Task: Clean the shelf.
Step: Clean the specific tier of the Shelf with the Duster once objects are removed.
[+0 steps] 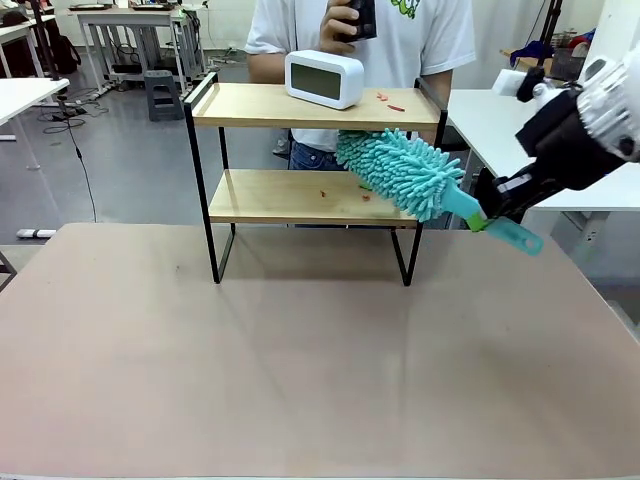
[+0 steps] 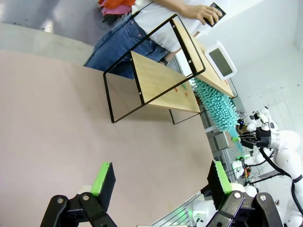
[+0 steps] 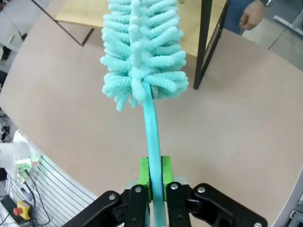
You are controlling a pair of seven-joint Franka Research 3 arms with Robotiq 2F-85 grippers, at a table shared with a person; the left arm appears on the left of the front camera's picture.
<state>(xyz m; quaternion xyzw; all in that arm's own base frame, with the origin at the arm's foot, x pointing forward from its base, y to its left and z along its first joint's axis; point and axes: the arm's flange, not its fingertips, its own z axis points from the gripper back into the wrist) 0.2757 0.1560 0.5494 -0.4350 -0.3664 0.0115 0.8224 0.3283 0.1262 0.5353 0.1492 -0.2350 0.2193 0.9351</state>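
The teal duster (image 1: 400, 170) is clamped by its handle in the right gripper (image 3: 152, 171), its head laid between the boards of the shelf (image 1: 290, 106) just ahead. The left gripper (image 2: 161, 182) is held wide open, empty.

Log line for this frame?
right gripper shut on duster | head over shelf lower board | left gripper open | red crumbs both boards

The right arm (image 1: 610, 100) is showing a white shell and a black wrist, with a black cable (image 2: 271, 162) running along it. The right gripper (image 3: 155, 166) and left gripper (image 2: 161, 179) are showing black links, silver screws and green pads (image 2: 105, 177). The person (image 1: 430, 40), far side, is wearing a white short-sleeved T-shirt (image 1: 290, 25) with green print and blue jeans (image 2: 116, 45).
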